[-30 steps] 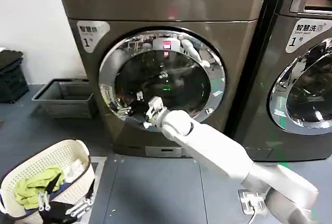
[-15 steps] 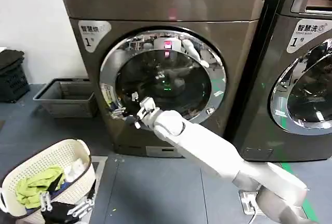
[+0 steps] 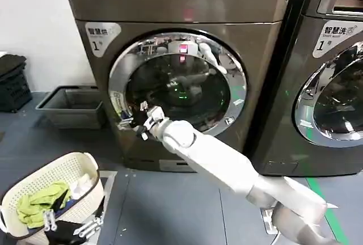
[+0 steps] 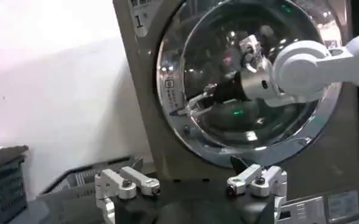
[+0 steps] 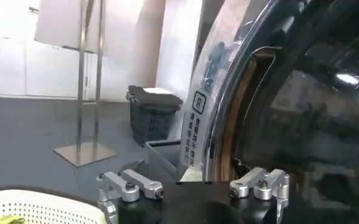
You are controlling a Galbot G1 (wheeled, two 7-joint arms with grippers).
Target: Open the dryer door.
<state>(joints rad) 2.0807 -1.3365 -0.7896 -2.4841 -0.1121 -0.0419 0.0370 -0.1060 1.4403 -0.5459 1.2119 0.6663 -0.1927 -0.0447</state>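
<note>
The dryer door (image 3: 178,86) is a round porthole of dark glass in a wide chrome ring, and it looks flush with the machine's front. My right gripper (image 3: 138,120) is at the ring's lower left edge, open, with the white arm stretching up from the lower right. In the right wrist view the right gripper (image 5: 194,187) spreads its fingers wide with the door's (image 5: 301,109) chrome edge just beyond them, and nothing is held. The left wrist view shows the door (image 4: 228,73) from farther back. My left gripper (image 4: 192,184) is open and parked low beside the basket.
The LG-branded machine (image 3: 334,86) stands close on the right. A grey floor tray (image 3: 71,106) and a black crate (image 3: 11,83) sit left of the dryer. A white laundry basket (image 3: 57,163) with clothes is at the lower left.
My right gripper has slid a little further leftwards at the lower left of the door. The door has not moved.
</note>
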